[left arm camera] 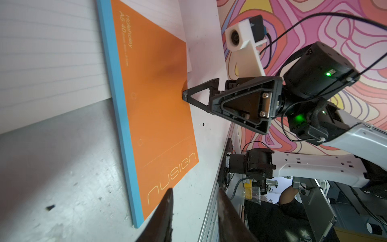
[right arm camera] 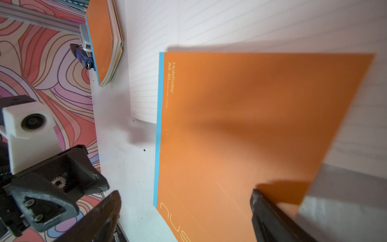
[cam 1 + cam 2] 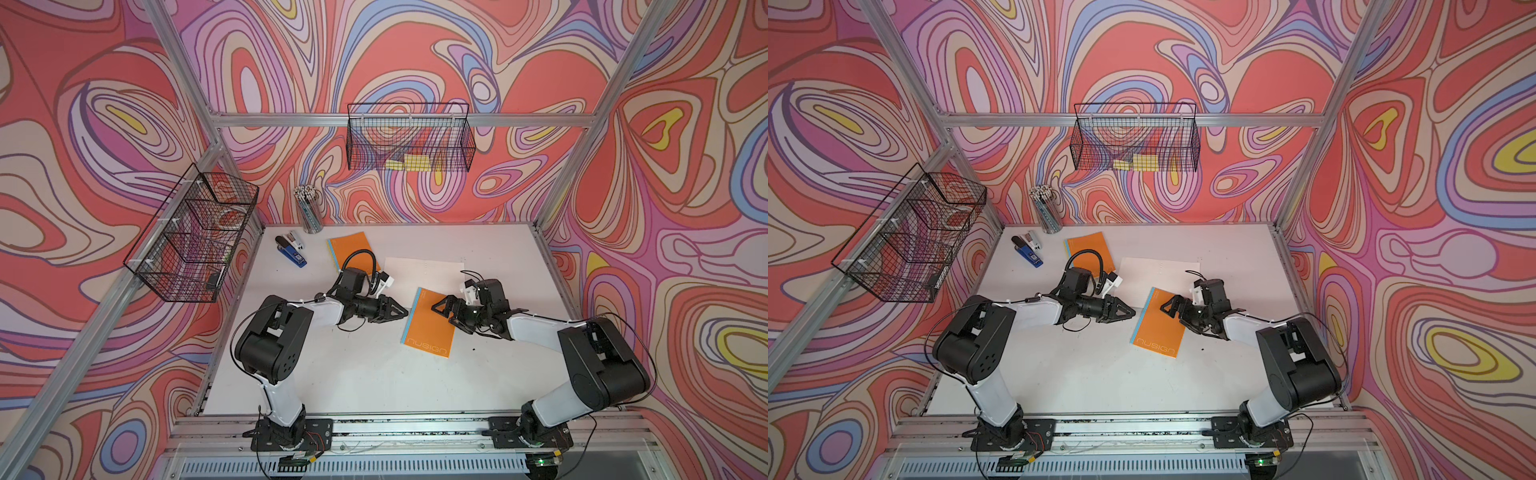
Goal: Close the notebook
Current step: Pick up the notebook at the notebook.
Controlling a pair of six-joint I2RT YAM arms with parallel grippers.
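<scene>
The white tabletop (image 3: 374,374) carries everything. Toward its far edge lies a loose white lined sheet (image 3: 424,270), and the orange notebook with the blue spine strip (image 3: 426,332) rests near the table's middle, its far corner overlapping that sheet. Its cover is down, printed side up. Whether the free edge lies quite flat cannot be told, since that edge is blurred in the right wrist view. A second orange notebook (image 3: 351,249) sits well apart, near the far left corner.

The right gripper (image 3: 444,312) hangs over the notebook's free edge with its fingers spread wide and nothing between them. In the left wrist view one fingertip (image 1: 185,95) touches the cover at that edge. The left gripper (image 3: 402,311) is moving just beside the spine, fingers parted and empty.

The closing looks all but finished, and what remains is to seat the cover. That probably calls for light, straight-down pressure at the free edge. Sideways push would likely slide the thin book and drag the sheet beneath. The left gripper could steady the spine side. Lifting the fingertip vertically should avoid catching the cover.
</scene>
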